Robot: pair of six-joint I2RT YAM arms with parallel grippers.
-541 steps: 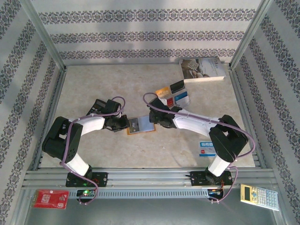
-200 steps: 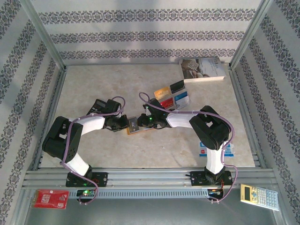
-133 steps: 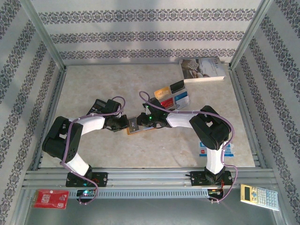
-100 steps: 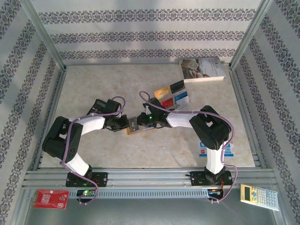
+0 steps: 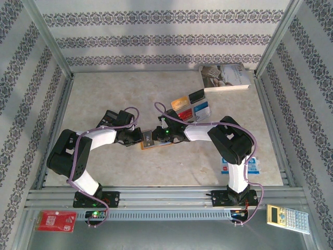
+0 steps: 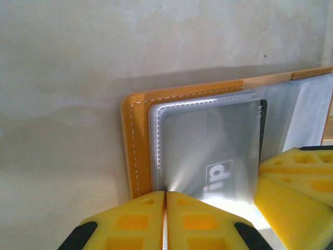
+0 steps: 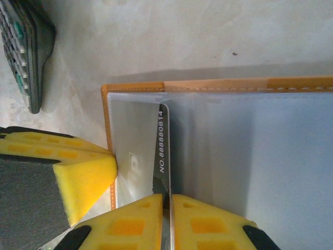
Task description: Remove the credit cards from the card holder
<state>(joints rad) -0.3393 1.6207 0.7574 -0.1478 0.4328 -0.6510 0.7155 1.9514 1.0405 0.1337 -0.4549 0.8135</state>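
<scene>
The card holder (image 5: 148, 139) lies open on the table between both arms, with an orange edge (image 6: 136, 140) and clear inner sleeves. My left gripper (image 6: 165, 194) is shut on the near edge of the sleeves, next to a silver card (image 6: 218, 151) in its pocket. From the other side my right gripper (image 7: 169, 197) is closing on a dark credit card (image 7: 163, 146) with white numbers, which stands on edge among the sleeves. In the top view the left gripper (image 5: 139, 137) and right gripper (image 5: 157, 135) almost meet over the holder. Several loose cards (image 5: 190, 107) lie behind it.
A black calculator (image 5: 110, 117) lies close behind the left wrist, also seen as the calculator (image 7: 26, 57) left of the holder. A book (image 5: 225, 77) sits at the back right corner. A blue card (image 5: 252, 165) lies beside the right arm's base. A yellow calculator (image 5: 287, 217) lies off the table.
Since the earliest frame the right arm has folded up and its gripper has moved left onto the holder. Over the last second hardly anything has moved.
</scene>
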